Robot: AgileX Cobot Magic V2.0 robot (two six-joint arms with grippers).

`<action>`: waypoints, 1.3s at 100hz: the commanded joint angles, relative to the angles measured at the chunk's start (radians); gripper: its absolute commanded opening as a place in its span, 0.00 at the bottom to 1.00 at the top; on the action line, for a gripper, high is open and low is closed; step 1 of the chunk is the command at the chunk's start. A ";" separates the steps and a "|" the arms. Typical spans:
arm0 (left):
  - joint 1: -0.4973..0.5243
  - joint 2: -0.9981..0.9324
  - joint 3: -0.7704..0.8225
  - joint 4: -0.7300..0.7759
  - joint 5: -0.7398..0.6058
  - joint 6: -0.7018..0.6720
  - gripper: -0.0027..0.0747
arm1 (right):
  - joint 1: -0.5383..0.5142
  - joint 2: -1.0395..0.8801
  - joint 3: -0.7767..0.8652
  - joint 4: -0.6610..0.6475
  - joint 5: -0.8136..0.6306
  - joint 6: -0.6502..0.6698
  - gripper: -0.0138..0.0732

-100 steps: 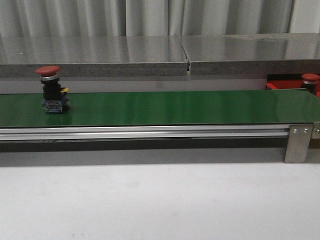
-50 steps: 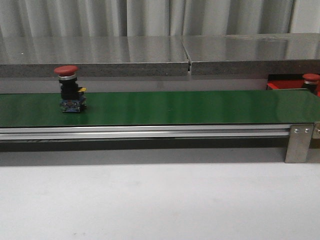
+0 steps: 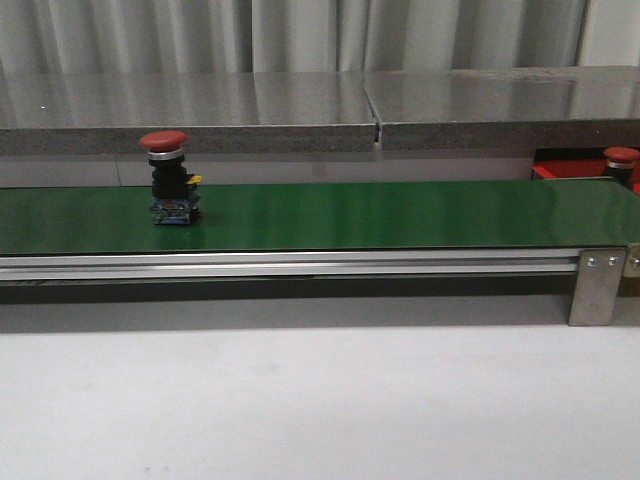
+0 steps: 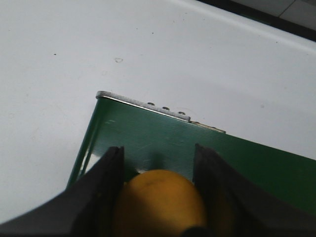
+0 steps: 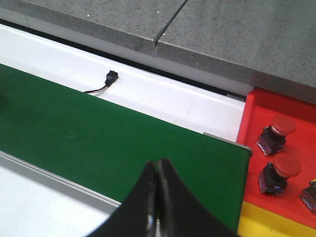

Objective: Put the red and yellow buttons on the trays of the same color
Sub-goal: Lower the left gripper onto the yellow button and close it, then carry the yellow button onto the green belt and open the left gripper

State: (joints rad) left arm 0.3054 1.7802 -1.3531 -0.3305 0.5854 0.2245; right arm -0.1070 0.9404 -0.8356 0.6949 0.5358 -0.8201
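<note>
1. The left gripper (image 4: 159, 170) is clamped on a yellow domed button cap (image 4: 160, 202), hanging over the near end of the long green belt (image 3: 380, 215). My worry: no yellow tray shows beside it in the left wrist view, so a release here would drop the button back onto the belt rather than on a matching tray.
2. A red-capped push button with a dark body (image 3: 170, 180) stands upright on the left part of the belt, with no gripper near it in the front view. If the belt is running, a late or off-centre grasp could tip this top-heavy piece.
3. The grey stone ledge (image 3: 300, 110) sits close behind the belt and its aluminium rail (image 3: 300, 263) runs along the front, so room for a descent is narrow front to back, generous along the belt.
4. The white counter (image 3: 320, 400) in front is the open room for swinging an arm.
5. The right gripper (image 5: 158, 185) is closed on nothing, over the belt's right end.
6. Just beyond, the bright red flat tray (image 5: 261, 111) carries two red buttons (image 5: 275, 133); a yellow surface (image 5: 266, 222) adjoins it, so a careless drop could land on the wrong colour or knock the seated ones.
</note>
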 commanded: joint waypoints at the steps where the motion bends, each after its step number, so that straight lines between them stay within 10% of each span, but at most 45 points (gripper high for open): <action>1: -0.008 -0.055 0.010 -0.005 -0.107 -0.001 0.01 | 0.001 -0.015 -0.037 0.022 -0.047 -0.009 0.08; 33: -0.008 -0.054 0.080 -0.009 -0.162 -0.001 0.07 | 0.001 -0.015 -0.037 0.022 -0.047 -0.009 0.08; 67: -0.010 -0.054 0.080 -0.072 -0.151 -0.001 0.94 | 0.001 -0.015 -0.037 0.022 -0.047 -0.009 0.08; 130: -0.149 -0.235 0.046 -0.046 -0.139 0.053 0.87 | 0.001 -0.015 -0.037 0.022 -0.047 -0.009 0.08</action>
State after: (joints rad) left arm 0.1670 1.6457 -1.2713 -0.3684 0.4808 0.2757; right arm -0.1070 0.9404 -0.8356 0.6949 0.5358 -0.8201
